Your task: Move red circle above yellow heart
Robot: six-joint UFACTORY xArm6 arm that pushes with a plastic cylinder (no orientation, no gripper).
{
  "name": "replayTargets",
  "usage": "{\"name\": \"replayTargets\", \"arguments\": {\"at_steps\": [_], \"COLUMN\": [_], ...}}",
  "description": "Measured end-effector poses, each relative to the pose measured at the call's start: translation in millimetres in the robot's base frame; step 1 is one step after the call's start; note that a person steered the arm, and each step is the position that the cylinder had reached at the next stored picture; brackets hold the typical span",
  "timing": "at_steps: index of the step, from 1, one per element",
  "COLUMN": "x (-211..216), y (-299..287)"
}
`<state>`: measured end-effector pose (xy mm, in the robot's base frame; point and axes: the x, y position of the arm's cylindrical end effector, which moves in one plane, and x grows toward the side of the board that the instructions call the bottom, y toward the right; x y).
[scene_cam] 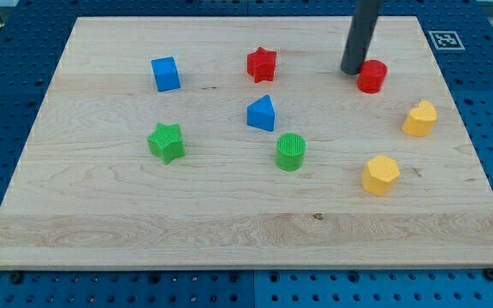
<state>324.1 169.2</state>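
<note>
The red circle (372,76) lies near the view's top right of the wooden board (229,222). The yellow heart (419,118) lies below it and to its right, a short gap away. My tip (352,70) is against the red circle's left side, seemingly touching it. The dark rod rises from there out of the view's top.
A yellow hexagon (381,174) lies below and left of the heart. A red star (262,63), a blue triangle (262,113) and a green circle (290,152) lie mid-board. A blue cube (166,74) and a green star (167,141) lie at the left.
</note>
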Motion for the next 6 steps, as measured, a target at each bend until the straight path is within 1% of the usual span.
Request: {"name": "replayTargets", "arguments": {"at_steps": [1, 3, 4, 6], "x": [0.6, 9.0, 16.4, 17.5], "y": [5.1, -9.5, 3.2, 26.9]}}
